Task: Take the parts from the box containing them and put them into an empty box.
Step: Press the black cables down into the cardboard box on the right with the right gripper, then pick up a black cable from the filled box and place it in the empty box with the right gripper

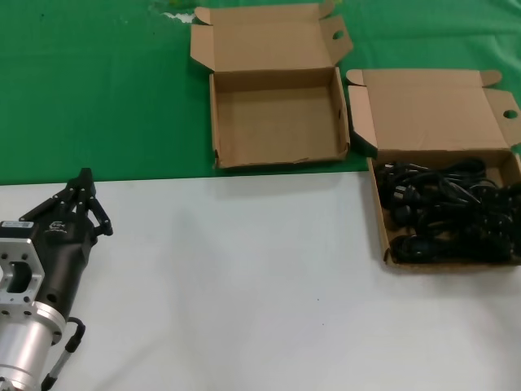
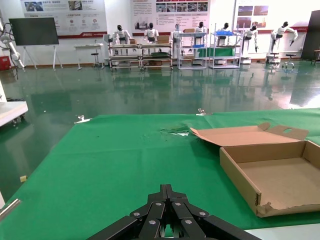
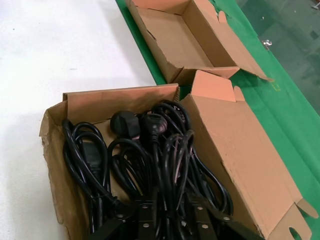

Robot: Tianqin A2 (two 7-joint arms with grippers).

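Several black power cords with chunky plugs lie tangled in the wider cardboard box at the right, its lid flap open behind it. The narrower empty box stands on the green cloth to its left. In the right wrist view my right gripper is down in the wider box, its jaws partly closed and closing on a bundle of cords; the fingertips are hidden among them. The empty box lies beyond. My left gripper is shut and empty at the near left, also in the left wrist view.
The near half of the table is white, the far half is green cloth. In the left wrist view the empty box stands to one side of the left gripper. A hall with shelves and robots lies beyond the table.
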